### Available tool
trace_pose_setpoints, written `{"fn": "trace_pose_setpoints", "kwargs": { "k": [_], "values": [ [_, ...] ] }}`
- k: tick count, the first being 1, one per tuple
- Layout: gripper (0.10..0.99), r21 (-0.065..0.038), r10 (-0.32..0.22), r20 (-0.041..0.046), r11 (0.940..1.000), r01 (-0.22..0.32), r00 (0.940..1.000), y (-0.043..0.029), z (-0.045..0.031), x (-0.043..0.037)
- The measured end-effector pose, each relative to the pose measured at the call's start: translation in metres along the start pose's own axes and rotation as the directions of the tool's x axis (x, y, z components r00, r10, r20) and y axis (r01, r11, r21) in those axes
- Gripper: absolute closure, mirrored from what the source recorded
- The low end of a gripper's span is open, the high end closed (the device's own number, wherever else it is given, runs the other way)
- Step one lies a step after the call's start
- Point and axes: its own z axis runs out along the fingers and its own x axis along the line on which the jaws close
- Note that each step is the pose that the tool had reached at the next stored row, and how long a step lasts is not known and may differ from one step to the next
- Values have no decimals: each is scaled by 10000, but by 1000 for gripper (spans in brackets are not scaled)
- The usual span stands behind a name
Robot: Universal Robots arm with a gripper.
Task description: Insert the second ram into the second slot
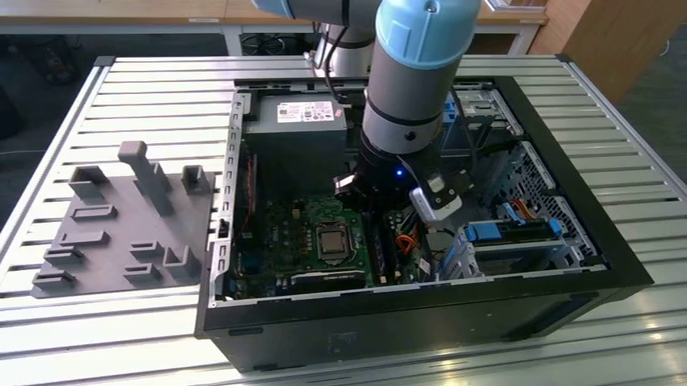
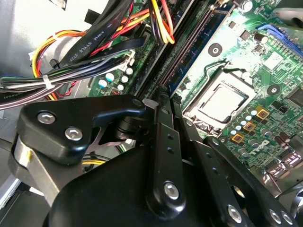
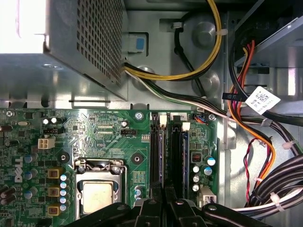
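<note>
The second ram [image 2: 201, 47] is a thin blue stick seen edge-on, standing along the second memory slot from the processor socket [image 3: 97, 196]. In the first wrist view the second ram [image 3: 161, 151] runs straight up from my fingertips. My gripper [image 2: 163, 99] has its black fingers drawn close together on the near end of the stick, and I cannot tell how deep the stick sits. In the exterior view the gripper [image 1: 381, 225] reaches down inside the open computer case [image 1: 617, 273], over the green motherboard [image 1: 306, 241]. A second blue-edged stick [image 3: 184, 146] stands in the neighbouring slot.
Bundles of black, orange and yellow cables [image 3: 265, 184] lie close beside the slots. The grey power supply [image 3: 80, 52] sits behind the board. A drive cage with blue parts [image 1: 510, 233] is at the exterior view's right. A grey holder block [image 1: 118, 225] stands outside the case on the slatted table [image 1: 108, 322].
</note>
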Motion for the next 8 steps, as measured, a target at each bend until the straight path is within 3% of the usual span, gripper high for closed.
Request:
{"fn": "trace_pose_setpoints", "kwargs": {
  "k": [8],
  "values": [
    [949,0,12,-27,10000,-12,10000,0,0,-28]
  ]
}}
